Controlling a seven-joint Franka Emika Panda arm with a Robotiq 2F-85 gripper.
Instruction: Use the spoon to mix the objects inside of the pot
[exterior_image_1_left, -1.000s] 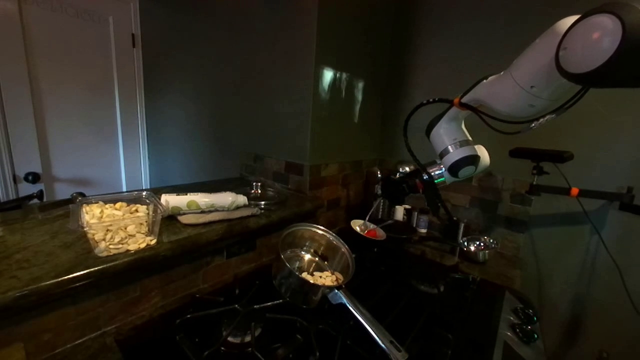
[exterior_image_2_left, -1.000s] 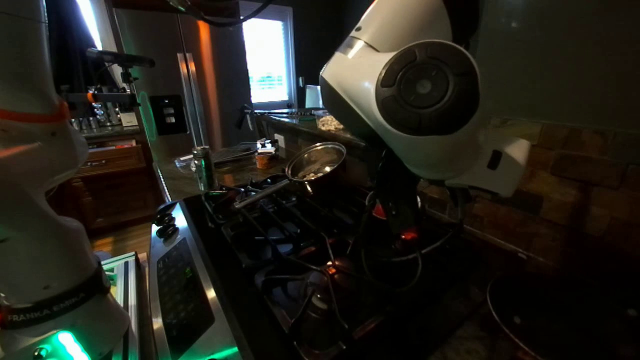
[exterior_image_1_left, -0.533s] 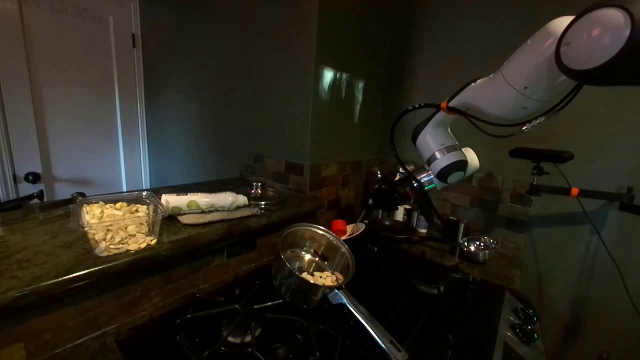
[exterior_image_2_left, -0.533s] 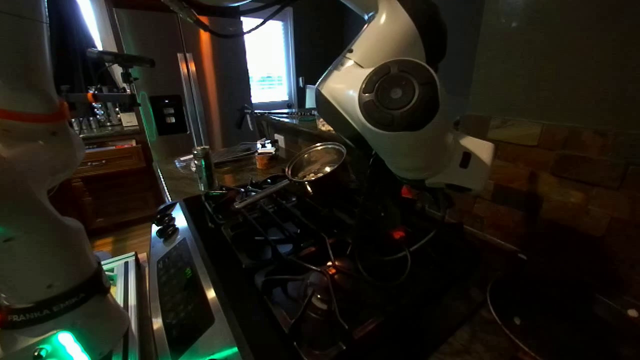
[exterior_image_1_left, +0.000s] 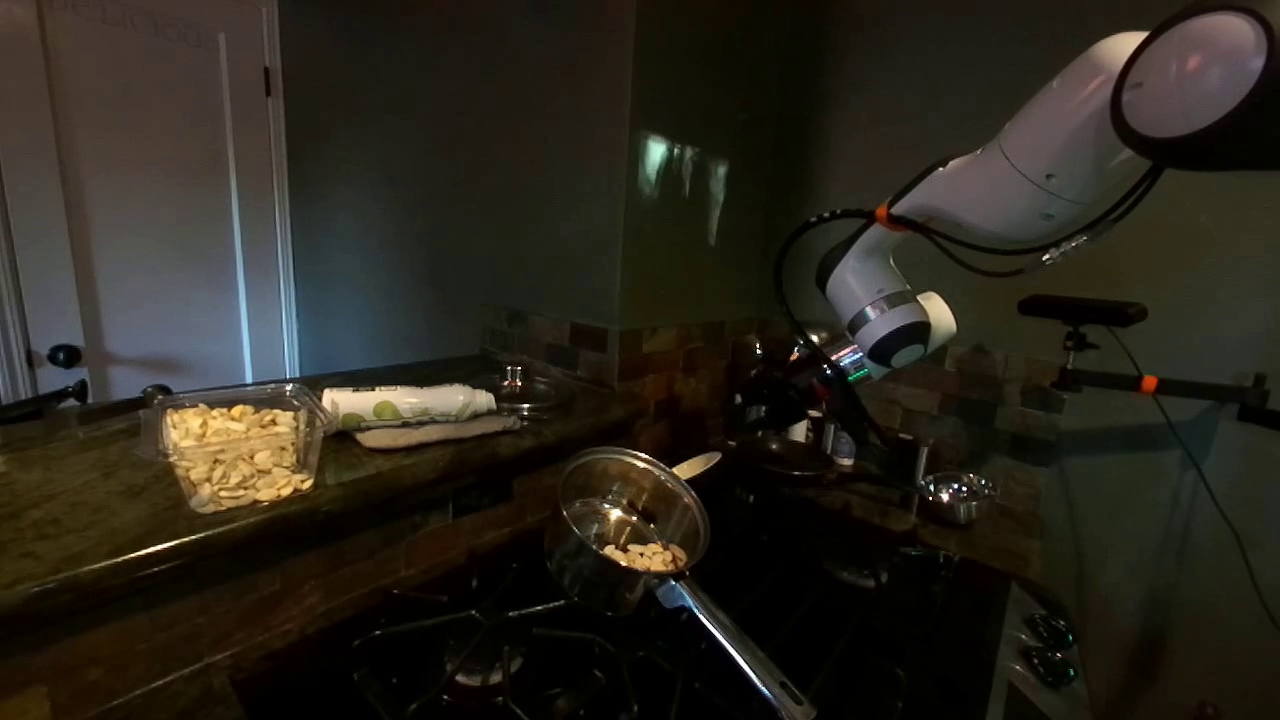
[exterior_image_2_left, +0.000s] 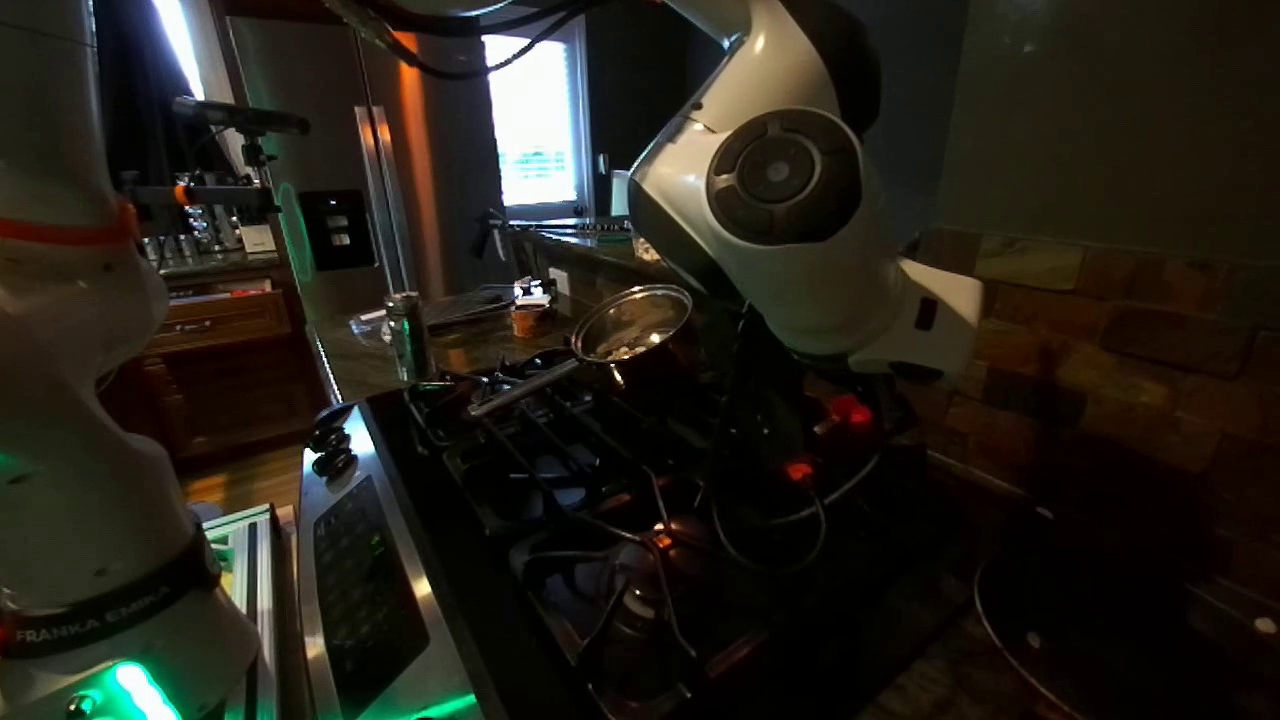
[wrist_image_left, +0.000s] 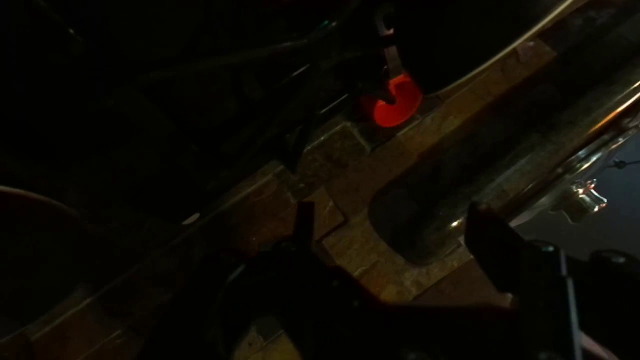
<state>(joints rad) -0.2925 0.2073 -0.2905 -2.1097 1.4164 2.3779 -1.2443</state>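
Mixing: judged not begun; grasping and stirring left.
Gripper (wrist_image_left: 392, 206): spread apart, nothing seen held.
Red scoop (wrist_image_left: 400, 107): perhaps the spoon, seen beyond the gripper.
Pot (exterior_image_1_left: 620, 515): set on stovetop (exterior_image_2_left: 590, 480), pale pieces (exterior_image_1_left: 645, 556) inside.

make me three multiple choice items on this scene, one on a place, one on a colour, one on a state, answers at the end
1. Where is the clear tub?
A) on the floor
B) on the raised counter
C) on a burner

2. In the wrist view, what colour is the small cup?
A) red
B) blue
C) white

3. What state is the pot in?
A) lidded
B) upside down
C) uncovered

Answers:
1 B, since an exterior view shows it resting there.
2 A, since it stands out bright red against the dark.
3 C, since the pale pieces show through its open top in both exterior views.
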